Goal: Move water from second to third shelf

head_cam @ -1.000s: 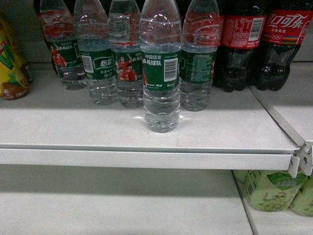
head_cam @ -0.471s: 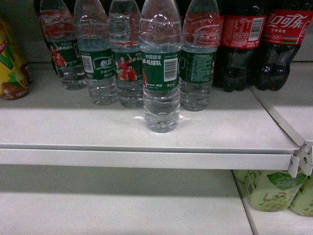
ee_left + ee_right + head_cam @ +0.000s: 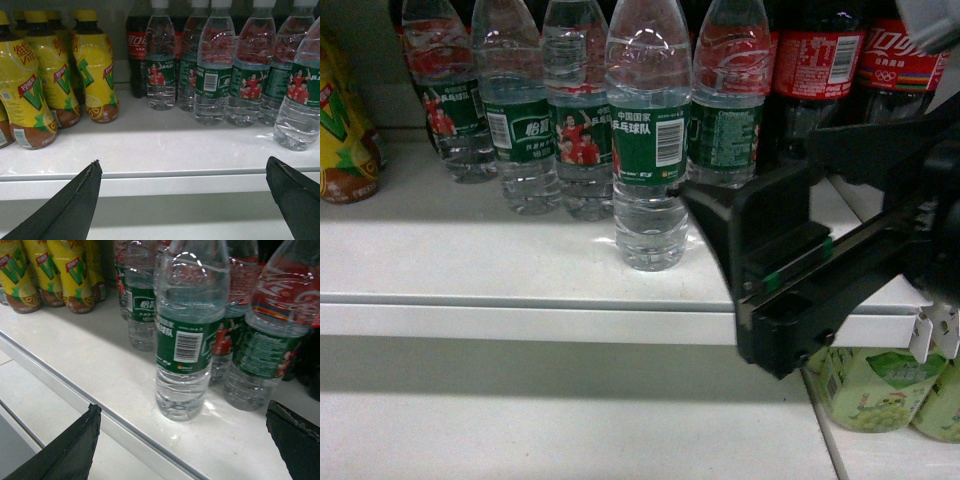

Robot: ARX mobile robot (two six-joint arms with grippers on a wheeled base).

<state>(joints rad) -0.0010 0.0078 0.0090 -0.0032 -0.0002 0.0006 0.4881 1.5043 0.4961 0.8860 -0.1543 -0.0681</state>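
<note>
The water [image 3: 649,150] stood forward of its row, easy reach for the right claw [image 3: 692,205], spread wide at its four o'clock.

Water bottle [image 3: 649,135]: clear ribbed plastic, green label, white barcode; upright on shelf, just beyond the right jaws' tips, untouched.

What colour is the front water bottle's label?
Dark green on the clear ribbed water bottle; right wrist view.

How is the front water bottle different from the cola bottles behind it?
The water bottle is clear with a green label; the cola bottles are dark with red labels. The water bottle stands alone near the shelf's front edge; the cola bottles stand at the back. All are upright.
</note>
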